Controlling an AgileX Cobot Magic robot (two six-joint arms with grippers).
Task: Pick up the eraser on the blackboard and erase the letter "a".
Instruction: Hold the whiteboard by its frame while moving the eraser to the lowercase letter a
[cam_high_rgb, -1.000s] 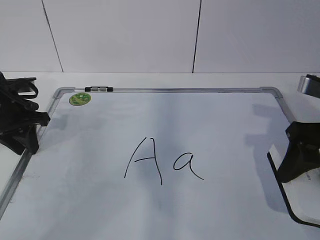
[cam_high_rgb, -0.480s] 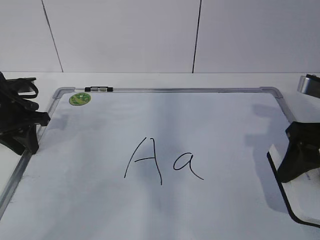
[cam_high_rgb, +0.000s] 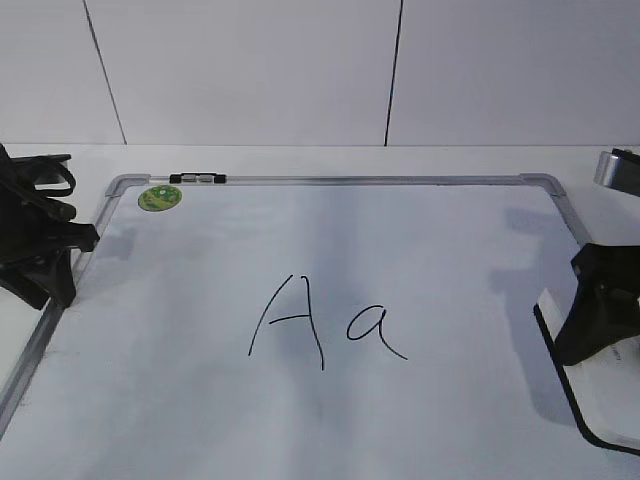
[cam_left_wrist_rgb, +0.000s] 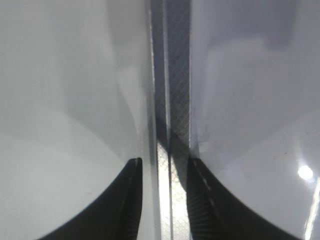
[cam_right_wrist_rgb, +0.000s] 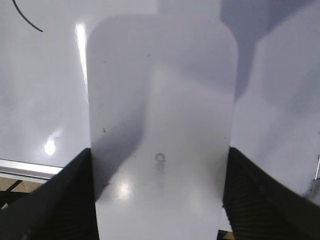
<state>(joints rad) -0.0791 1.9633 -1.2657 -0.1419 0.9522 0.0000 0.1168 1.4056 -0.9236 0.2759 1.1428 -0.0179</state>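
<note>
The blackboard (cam_high_rgb: 450, 250), a white dry-erase board with a silver frame, lies flat. The small letter "a" (cam_high_rgb: 372, 332) is written near its middle, right of a capital "A" (cam_high_rgb: 290, 320). The white eraser (cam_high_rgb: 605, 390) is held in the air above the board's right edge, black felt down. My right gripper (cam_high_rgb: 585, 335) straddles it. In the right wrist view the eraser (cam_right_wrist_rgb: 160, 100) fills the gap between the fingers (cam_right_wrist_rgb: 160, 160), which press on both long sides. A stroke of writing (cam_right_wrist_rgb: 25, 20) shows at the top left. My left gripper (cam_high_rgb: 55, 270) sits on the board's left edge.
A green sticker (cam_high_rgb: 160, 197) and a small black clip (cam_high_rgb: 198, 179) mark the board's far left corner. The left wrist view shows the board's frame (cam_left_wrist_rgb: 172, 75) running between the slightly parted left fingers (cam_left_wrist_rgb: 164, 165). A grey object (cam_high_rgb: 620, 168) lies at the far right. A white wall stands behind.
The left gripper has closed very slightly. The right gripper, the eraser and the writing have not moved.
</note>
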